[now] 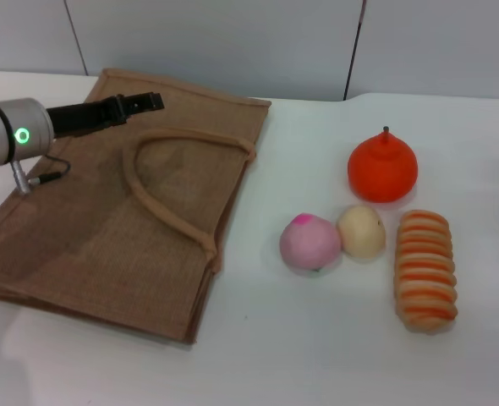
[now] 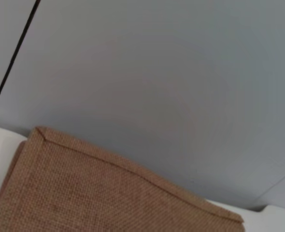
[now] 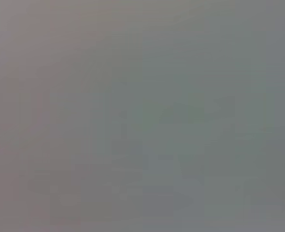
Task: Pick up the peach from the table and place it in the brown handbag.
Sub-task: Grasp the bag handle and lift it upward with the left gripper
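Observation:
The peach [image 1: 309, 242], soft pink with a magenta blush, lies on the white table [image 1: 317, 338] right of centre. The brown handbag [image 1: 106, 228] lies flat on the left, its loop handles [image 1: 169, 207] on top. My left gripper [image 1: 152, 101] hovers over the bag's far part, well left of the peach, with nothing seen in it. The left wrist view shows only the bag's far corner [image 2: 84, 193] and the grey wall. My right gripper is out of view; its wrist view shows only plain grey.
A pale beige-yellow fruit [image 1: 362, 231] touches the peach on its right. An orange stemmed fruit [image 1: 382, 167] sits behind them. A striped orange bread-like roll [image 1: 425, 269] lies at the right. A grey wall [image 1: 233, 42] stands behind the table.

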You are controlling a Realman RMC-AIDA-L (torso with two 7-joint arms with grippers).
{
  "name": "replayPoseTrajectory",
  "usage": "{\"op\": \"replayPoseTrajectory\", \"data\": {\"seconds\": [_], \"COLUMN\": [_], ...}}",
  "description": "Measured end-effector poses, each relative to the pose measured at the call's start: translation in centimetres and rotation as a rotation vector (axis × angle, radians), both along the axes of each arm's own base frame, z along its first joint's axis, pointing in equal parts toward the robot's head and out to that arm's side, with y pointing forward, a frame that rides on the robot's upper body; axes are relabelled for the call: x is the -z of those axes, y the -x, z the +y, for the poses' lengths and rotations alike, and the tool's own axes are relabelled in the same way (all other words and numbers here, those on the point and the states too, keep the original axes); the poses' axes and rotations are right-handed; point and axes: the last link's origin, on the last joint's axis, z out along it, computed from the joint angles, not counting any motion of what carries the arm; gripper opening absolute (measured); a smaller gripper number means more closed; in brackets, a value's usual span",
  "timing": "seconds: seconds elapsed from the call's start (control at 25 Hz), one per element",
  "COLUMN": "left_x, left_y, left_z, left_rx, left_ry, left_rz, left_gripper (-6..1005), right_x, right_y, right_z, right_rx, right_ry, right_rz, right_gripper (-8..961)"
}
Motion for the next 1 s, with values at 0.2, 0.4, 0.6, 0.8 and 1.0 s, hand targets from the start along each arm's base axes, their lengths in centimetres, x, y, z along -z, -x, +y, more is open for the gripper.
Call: {"op": "replayPoseTrajectory", "data": {"seconds": [0.2,0.4,0.6,0.8,1.0], "left_x": [-0.5,-0.7,-0.6,-0.7,0.2], "left_y": [-1.3,-1.8,-1.6,-1.6,-1.6], "left_z": [0.5,0.6,0.8,1.0,1.7], "left_rx": [-0.025,-0.114,-0.163,-0.166,-0.148], "left_ry": [0.045,0.104,0.128,0.125,0.115], "left_rz": [0.062,0.179,0.252,0.284,0.314], "left_gripper": [782,774,767,759,751], "right_x": [0.0,0.0,0.0,0.0,0.0], "right_y": [0.0,-0.1,-0.1,0.0,0.3], "right_z": [0.0,0.1,0.1,0.2,0.4], "right_rx": [0.001,0.005,0.011,0.007,0.0], "right_ry": [0.0,0.003,0.002,0.002,0.002], "right_rz": [-0.002,-0.002,-0.002,0.0,0.002], "right_gripper": [891,891,892,892,892]}}
